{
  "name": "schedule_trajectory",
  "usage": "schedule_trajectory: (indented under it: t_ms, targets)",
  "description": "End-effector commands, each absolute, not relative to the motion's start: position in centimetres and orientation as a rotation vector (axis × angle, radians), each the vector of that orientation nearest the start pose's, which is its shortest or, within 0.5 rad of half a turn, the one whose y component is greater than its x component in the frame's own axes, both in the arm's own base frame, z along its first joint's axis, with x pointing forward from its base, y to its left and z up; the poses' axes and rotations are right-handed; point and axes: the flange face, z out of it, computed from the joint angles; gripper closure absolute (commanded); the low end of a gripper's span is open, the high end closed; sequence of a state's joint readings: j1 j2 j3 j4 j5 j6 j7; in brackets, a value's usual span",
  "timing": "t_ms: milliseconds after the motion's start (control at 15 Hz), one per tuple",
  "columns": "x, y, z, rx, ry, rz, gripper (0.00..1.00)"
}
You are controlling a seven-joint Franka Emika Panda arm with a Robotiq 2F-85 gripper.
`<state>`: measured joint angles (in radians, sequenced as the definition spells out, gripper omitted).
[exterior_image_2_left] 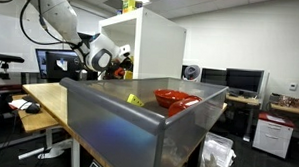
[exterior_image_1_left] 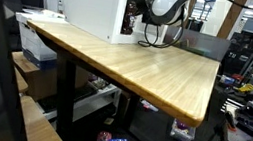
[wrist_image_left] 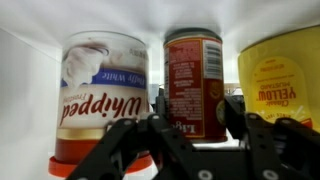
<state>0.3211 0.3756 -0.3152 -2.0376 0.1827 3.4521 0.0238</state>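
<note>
In the wrist view a dark red can (wrist_image_left: 195, 85) stands upright on a white shelf, with my gripper (wrist_image_left: 196, 108) around it. One black finger (wrist_image_left: 158, 108) lies against the can's left side and one (wrist_image_left: 234, 108) against its right, so the jaws are shut on it. A white whipped-topping tub (wrist_image_left: 100, 95) with an orange lid stands to its left. A yellow container (wrist_image_left: 285, 80) stands to its right. In both exterior views the arm (exterior_image_2_left: 61, 25) reaches into a white cabinet (exterior_image_2_left: 151, 49); the gripper (exterior_image_1_left: 139, 17) is at the cabinet's opening.
The white cabinet (exterior_image_1_left: 91, 5) sits at the back of a long wooden table (exterior_image_1_left: 137, 67). A grey bin (exterior_image_2_left: 128, 123) in front holds a red bowl (exterior_image_2_left: 176, 97) and a small yellow item (exterior_image_2_left: 135, 99). Monitors, desks and clutter surround the table.
</note>
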Motion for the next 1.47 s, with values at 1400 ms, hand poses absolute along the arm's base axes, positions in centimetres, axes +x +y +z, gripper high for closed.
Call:
schedule_trajectory:
  t_ms: [1400]
  targets:
    - [52.0,-1.7,42.7,-2.754,0.11,-1.524,0.68]
